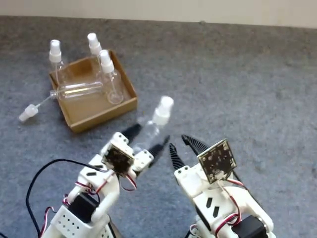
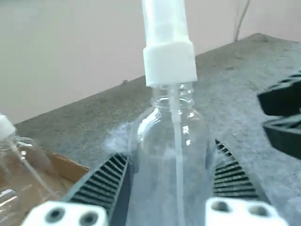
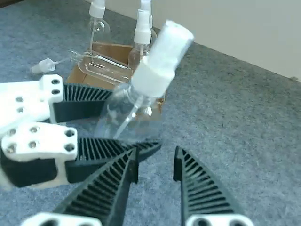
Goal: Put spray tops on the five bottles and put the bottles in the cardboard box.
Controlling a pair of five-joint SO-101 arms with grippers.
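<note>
Left jaws are clamped on the bottle (image 1: 148,130) by its body. It's tilted, seemingly clear of the bench (image 1: 247,74), near the box (image 1: 105,114). The top (image 1: 162,110) sits on the neck, but I can't tell if it's screwed tight. Right jaws are open and empty, tips just beside the bottle. Step in hand, I judge: carry it to the box. Standing bottles (image 1: 110,79) crowd the far side and a lying bottle (image 1: 77,90) spans the middle. So I'd aim for the bare near corner, level the bottle upright, lower it and let go only once it's seated.

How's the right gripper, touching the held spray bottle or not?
Apart. The high view shows a finger of the left gripper between the right gripper and the spray bottle.
</note>
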